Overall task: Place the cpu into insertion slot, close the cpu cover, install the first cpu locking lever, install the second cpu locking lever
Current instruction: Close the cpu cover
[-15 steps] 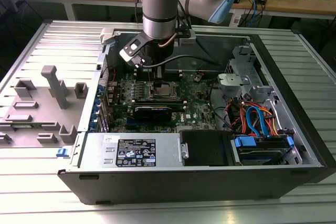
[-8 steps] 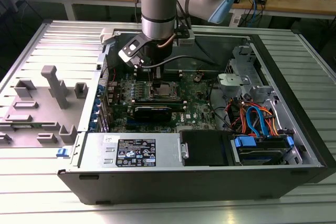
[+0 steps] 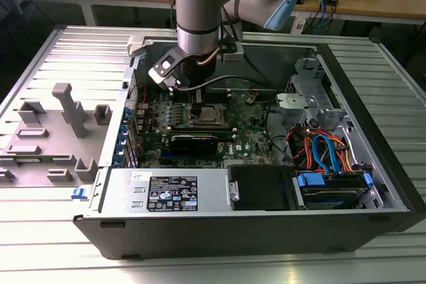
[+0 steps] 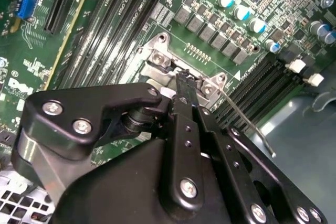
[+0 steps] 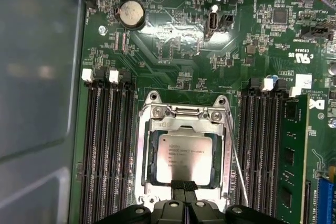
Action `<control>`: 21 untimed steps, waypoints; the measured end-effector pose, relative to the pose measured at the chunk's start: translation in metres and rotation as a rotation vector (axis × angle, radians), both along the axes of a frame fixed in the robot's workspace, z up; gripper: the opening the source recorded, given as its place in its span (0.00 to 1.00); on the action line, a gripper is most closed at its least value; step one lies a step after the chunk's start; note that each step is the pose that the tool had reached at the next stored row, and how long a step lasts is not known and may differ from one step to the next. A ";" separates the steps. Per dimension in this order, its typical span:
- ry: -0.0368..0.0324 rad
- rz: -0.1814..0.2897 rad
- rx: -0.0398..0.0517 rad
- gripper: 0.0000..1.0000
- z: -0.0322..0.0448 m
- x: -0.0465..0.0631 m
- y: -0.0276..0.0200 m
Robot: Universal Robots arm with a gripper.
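Note:
The cpu [image 5: 185,157], a silver-grey square chip, lies flat in the insertion slot [image 5: 140,177] on the green motherboard [image 5: 173,51]. The silvery cpu cover [image 5: 181,124] is down, framing the chip through its window. My gripper [image 5: 184,186] has its black fingers pressed together, tips at the cover's edge, nothing visible between them; the second wrist view puts the gripper [image 4: 184,80] at the socket's rim. A thin wire locking lever [image 4: 247,124] juts out at an angle over the memory slots beside the socket. In the exterior view the gripper [image 3: 197,101] stands over the cpu [image 3: 208,116].
Long black memory slots [image 5: 105,150] flank the socket on both sides. The open computer case [image 3: 373,164] holds blue and orange cables [image 3: 326,147], a drive [image 3: 329,187] and a power supply [image 3: 166,191]. A grey fixture [image 3: 63,131] sits at the exterior view's left.

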State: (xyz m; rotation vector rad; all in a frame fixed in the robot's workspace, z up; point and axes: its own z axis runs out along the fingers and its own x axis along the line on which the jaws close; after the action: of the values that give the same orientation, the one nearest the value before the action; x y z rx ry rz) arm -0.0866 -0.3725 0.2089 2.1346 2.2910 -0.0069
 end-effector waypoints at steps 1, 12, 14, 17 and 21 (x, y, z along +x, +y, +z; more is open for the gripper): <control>0.0001 0.001 0.0000 0.11 -0.0011 0.000 0.0000; 0.0000 0.003 0.0000 0.11 0.0043 0.008 0.0000; 0.0001 0.003 0.0000 0.11 0.0043 0.017 0.0000; 0.0002 0.003 0.0000 0.11 0.0042 0.028 0.0000; 0.0003 0.003 -0.0001 0.11 0.0043 0.030 -0.0001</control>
State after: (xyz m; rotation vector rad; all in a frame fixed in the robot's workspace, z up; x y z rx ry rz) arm -0.0566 -0.3725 0.2132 2.1309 2.2946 -0.0073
